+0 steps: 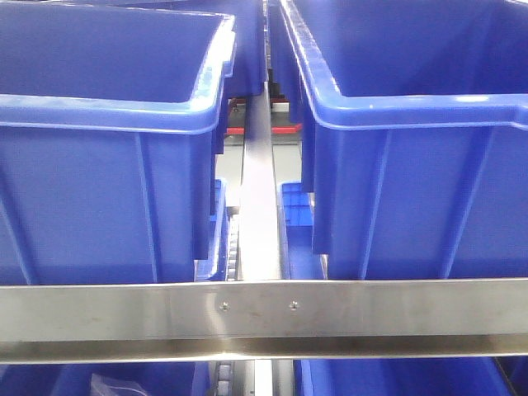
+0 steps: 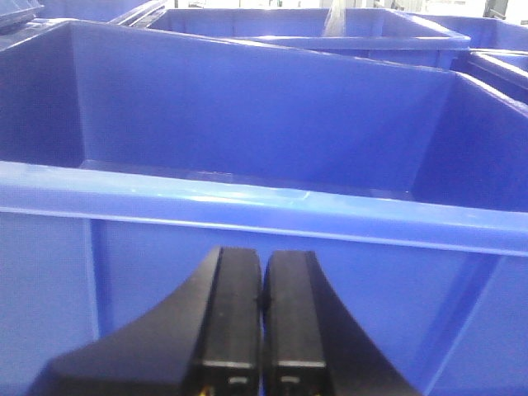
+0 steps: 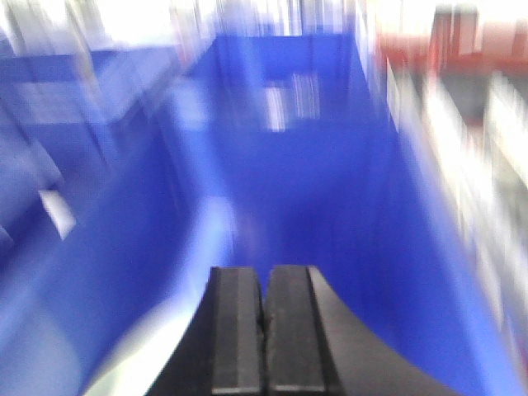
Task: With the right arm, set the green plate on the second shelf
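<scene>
The green plate shows, blurred, at the lower left of the right wrist view. My left gripper (image 2: 262, 285) is shut and empty, its black fingers pressed together just in front of the outer wall of a blue bin (image 2: 247, 198). My right gripper (image 3: 266, 293) is shut and empty; its view is motion-blurred and shows mostly blue plastic (image 3: 297, 165) ahead. Neither gripper shows in the front view.
Two large blue bins (image 1: 99, 165) (image 1: 412, 148) stand side by side on a metal rack, with a steel divider rail (image 1: 257, 165) between them and a steel crossbar (image 1: 264, 318) in front. More blue bins sit on the level below (image 1: 388, 379). Red and white shapes blur at the right wrist view's right (image 3: 462, 49).
</scene>
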